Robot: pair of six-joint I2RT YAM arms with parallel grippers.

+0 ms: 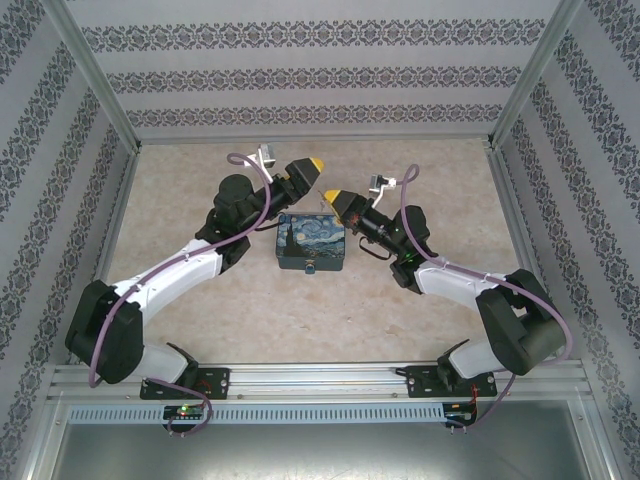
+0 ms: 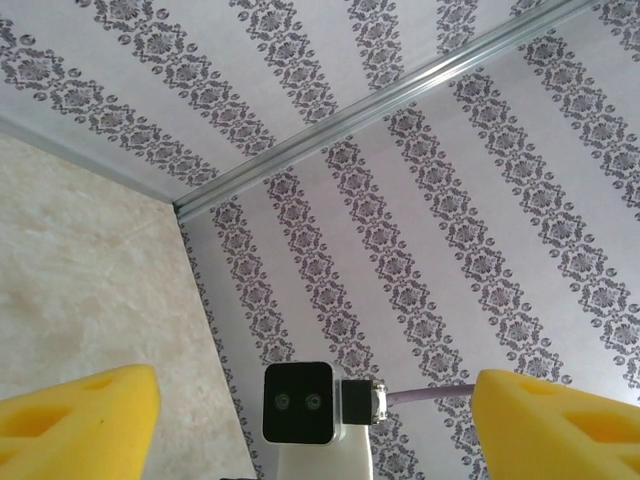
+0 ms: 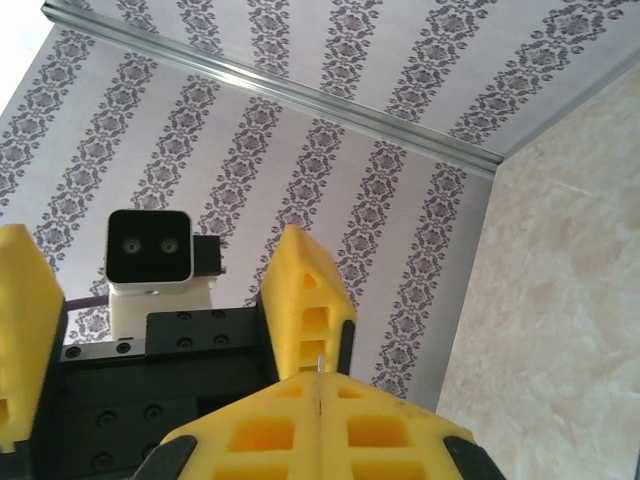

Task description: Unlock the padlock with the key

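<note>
The padlock [image 1: 311, 268] sat small and grey at the near face of the night-sky box [image 1: 311, 240], mid-table. Just behind the box, the right gripper [image 3: 320, 392] had its yellow fingers pressed together on the key [image 3: 320, 366], a thin metal sliver at their seam. The left gripper [image 2: 315, 425] faced it close by, jaws spread wide and empty.

Left claw [image 2: 316, 400] splayed, right claw [image 3: 320, 390] — closed
</note>
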